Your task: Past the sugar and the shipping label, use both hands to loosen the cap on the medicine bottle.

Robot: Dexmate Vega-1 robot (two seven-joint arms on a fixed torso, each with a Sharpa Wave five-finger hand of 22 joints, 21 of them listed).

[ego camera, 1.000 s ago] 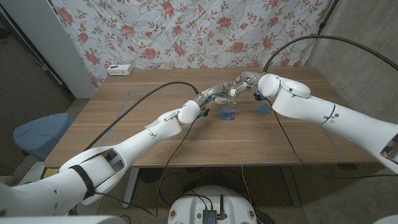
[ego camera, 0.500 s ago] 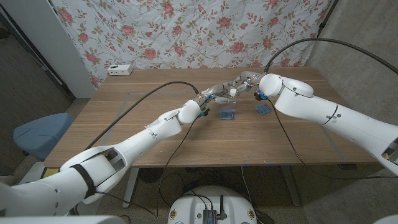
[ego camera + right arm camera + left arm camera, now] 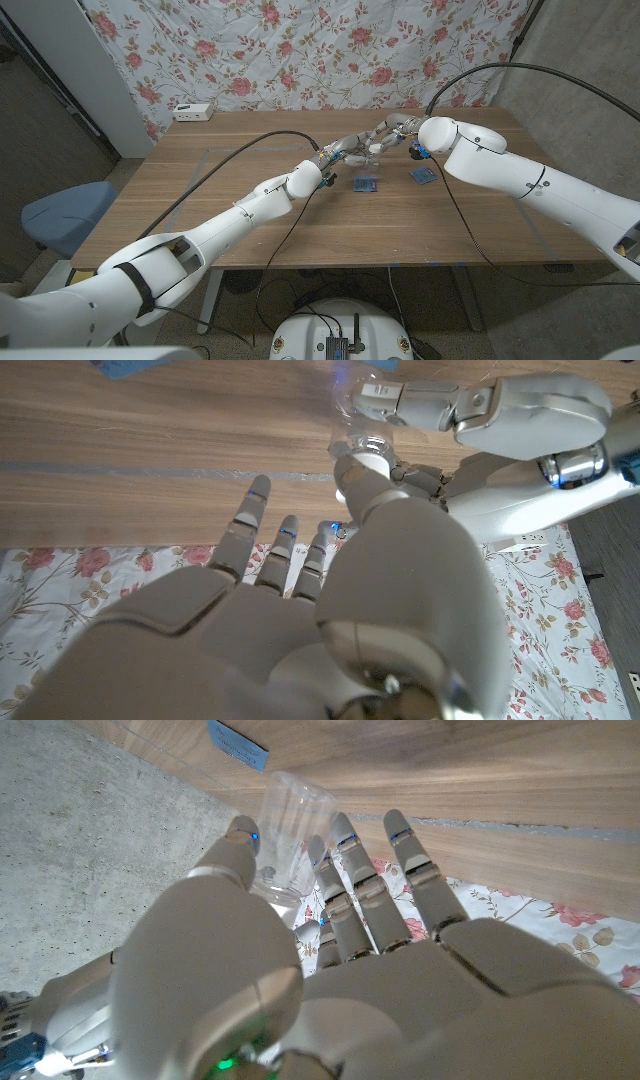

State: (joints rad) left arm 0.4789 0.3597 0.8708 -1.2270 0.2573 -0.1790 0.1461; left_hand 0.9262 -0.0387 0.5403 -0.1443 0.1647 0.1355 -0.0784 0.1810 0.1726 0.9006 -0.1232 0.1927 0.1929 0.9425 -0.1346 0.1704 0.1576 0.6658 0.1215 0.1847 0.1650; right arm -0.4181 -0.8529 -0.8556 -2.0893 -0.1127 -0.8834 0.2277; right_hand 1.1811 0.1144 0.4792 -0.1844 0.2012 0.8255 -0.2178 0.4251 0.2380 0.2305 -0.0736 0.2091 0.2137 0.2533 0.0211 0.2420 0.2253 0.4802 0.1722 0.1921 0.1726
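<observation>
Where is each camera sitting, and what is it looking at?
Head view: on the robot's head, looking down over both arms at the table; left hand and right hand meet there.
Left wrist view: on the left wrist, along the left hand's palm side toward the clear medicine bottle.
Right wrist view: on the right wrist, along the right hand, seeing the left hand beyond.
Shared: both wrist views show the bottle and wooden tabletop.

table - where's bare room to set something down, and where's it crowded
Free: the table's wide left half between the white box and the left arm, and the near strip below the blue packets. Crowded: far middle, where both robot hands, left and right, meet at the clear bottle.
</observation>
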